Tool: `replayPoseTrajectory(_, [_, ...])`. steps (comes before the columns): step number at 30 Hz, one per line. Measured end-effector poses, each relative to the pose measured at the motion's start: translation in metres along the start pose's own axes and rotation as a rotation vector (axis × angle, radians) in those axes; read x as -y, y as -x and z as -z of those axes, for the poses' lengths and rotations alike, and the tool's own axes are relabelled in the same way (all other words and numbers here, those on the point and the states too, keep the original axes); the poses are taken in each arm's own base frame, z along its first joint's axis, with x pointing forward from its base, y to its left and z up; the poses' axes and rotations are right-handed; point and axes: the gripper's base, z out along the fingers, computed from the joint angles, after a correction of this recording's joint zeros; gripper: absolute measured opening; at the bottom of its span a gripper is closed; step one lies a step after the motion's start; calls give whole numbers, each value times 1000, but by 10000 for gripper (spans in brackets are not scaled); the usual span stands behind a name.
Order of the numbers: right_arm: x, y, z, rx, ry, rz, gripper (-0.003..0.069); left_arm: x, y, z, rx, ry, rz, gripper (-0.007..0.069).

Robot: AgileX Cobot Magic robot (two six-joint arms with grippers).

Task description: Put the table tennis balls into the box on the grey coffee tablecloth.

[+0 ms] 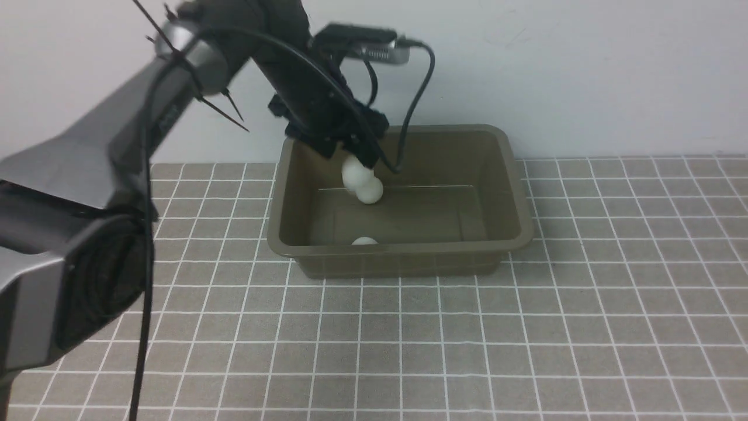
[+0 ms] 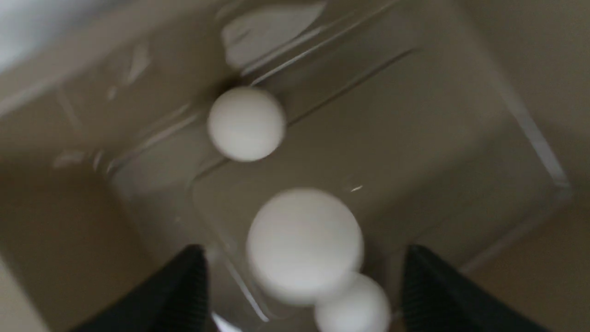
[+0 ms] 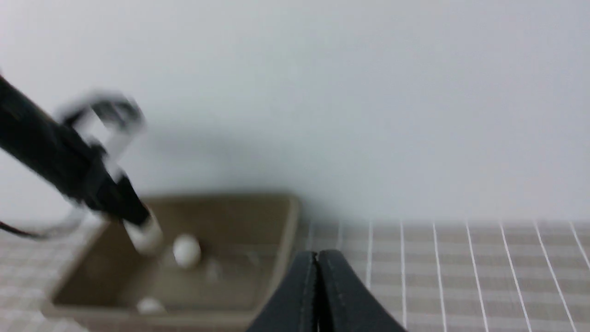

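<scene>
I am holding my left jaws wide over the box (image 1: 444,251), which is sitting on the cloth (image 1: 526,327). One ball (image 1: 355,171) is hanging just under them. In the left wrist view it is showing between my fingertips (image 2: 184,286) with a gap on each side, so I am judging that it is dropping free, not gripped. A second ball (image 1: 370,190) is showing just beneath it, toward the back of the box; whether the two are touching I cannot tell. A third ball (image 1: 364,240) is resting by the near wall. None is showing on the cloth, so the task is looking all but finished. My right jaws are pressing together on nothing, hanging above the cloth away from the box.

These balls are looking hollow and very light, with a stiff thin shell and a smooth matte skin, so I am expecting them to bounce and roll at any touch, though the sloping walls are keeping them in. If one is needing a fresh grip, I am favouring its widest middle with a light squeeze, since a hard pinch is risking a dent or a squirt sideways
</scene>
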Motion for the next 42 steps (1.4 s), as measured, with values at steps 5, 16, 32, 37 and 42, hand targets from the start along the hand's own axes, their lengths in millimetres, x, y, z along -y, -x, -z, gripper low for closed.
replayPoseTrajectory(5, [3,-12,42,193,37,-2,-15,1,4,29,50,79,39,454])
replayPoseTrajectory(16, [4,-19,41,223,45,-2,-15,45,-59,243,334,124,-30,-5])
replayPoseTrajectory(32, [4,-19,41,230,46,-2,-15,56,-338,276,831,111,-7,-5])
replayPoseTrajectory(37, [4,-19,41,229,46,-2,-15,55,-379,263,916,81,26,-5])
replayPoseTrajectory(42, [4,-19,41,229,46,-2,-15,57,-418,273,1135,84,-9,-5])
